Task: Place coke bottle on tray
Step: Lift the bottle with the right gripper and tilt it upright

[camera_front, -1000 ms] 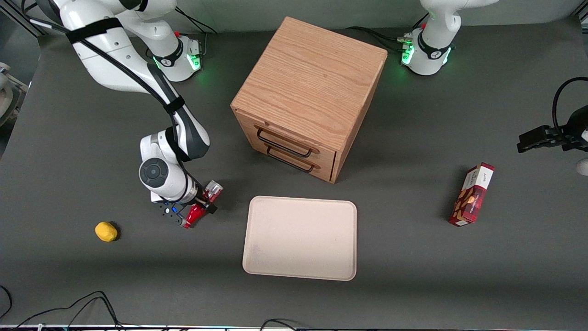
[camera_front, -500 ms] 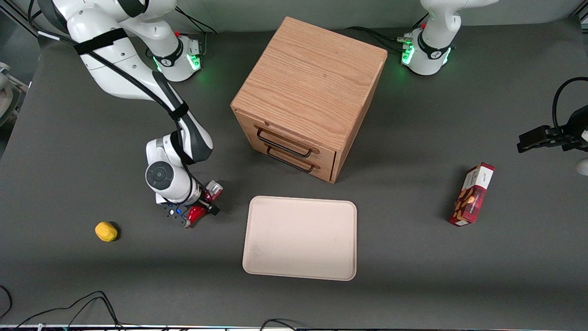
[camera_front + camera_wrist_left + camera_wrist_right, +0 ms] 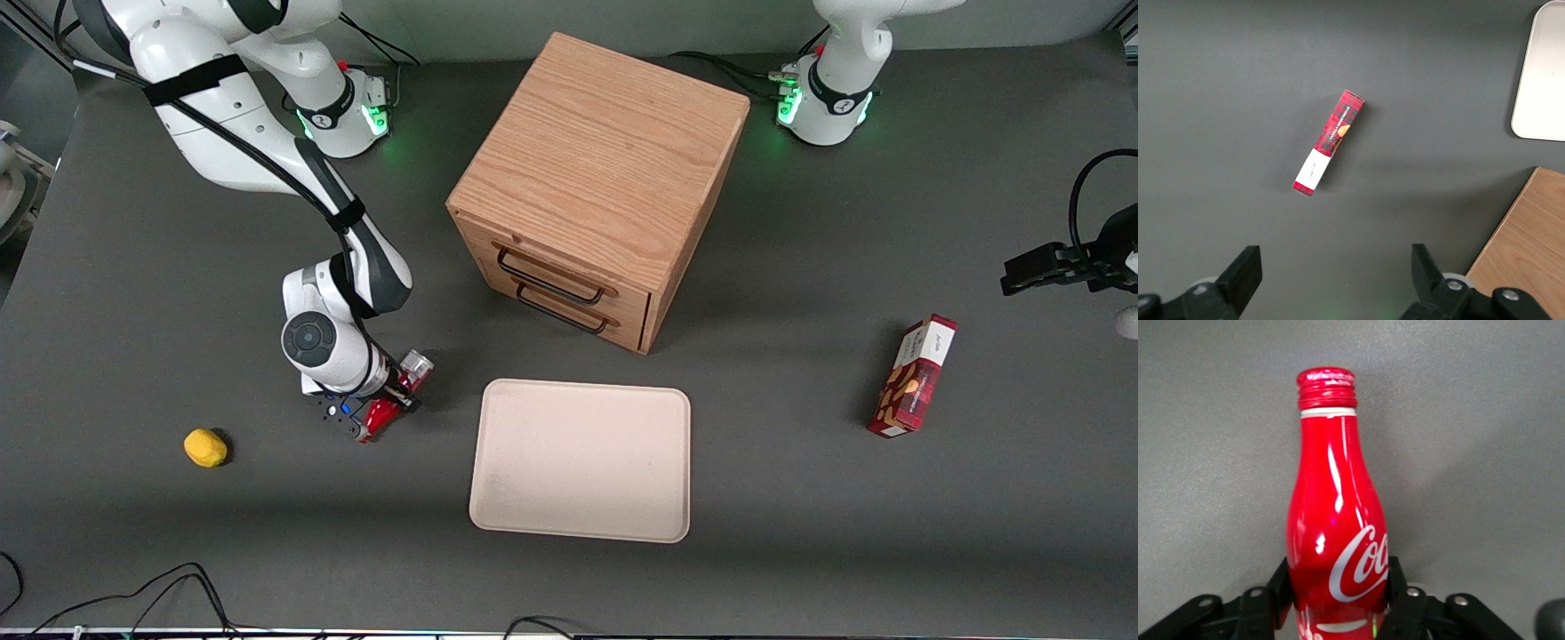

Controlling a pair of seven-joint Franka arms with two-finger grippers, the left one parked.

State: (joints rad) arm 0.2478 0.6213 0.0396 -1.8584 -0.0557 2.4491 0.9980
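Red coke bottle (image 3: 391,398) lies on its side on the table (image 3: 133,267), toward the working arm's end, just beside the tray (image 3: 582,460) but not on it. Over the last second the hand (image 3: 384,404) has dropped, then settled; since half a second ago nothing moves. Wrist view shows both fingers (image 3: 1401,587) flush against the bottle's lower body, so it's pinching the bottle. My read: grasp done, lift and carry come next. Path to the tray looks short and open. Wooden drawer cabinet (image 3: 596,187) stands farther from the front camera than the tray, off the likely route. Lemon-like yellow object (image 3: 205,447) is near the hand, away from the tray. Red snack box (image 3: 914,376) sits toward the parked arm's end, irrelevant. Smooth round bottle could slip or roll if set down carelessly.
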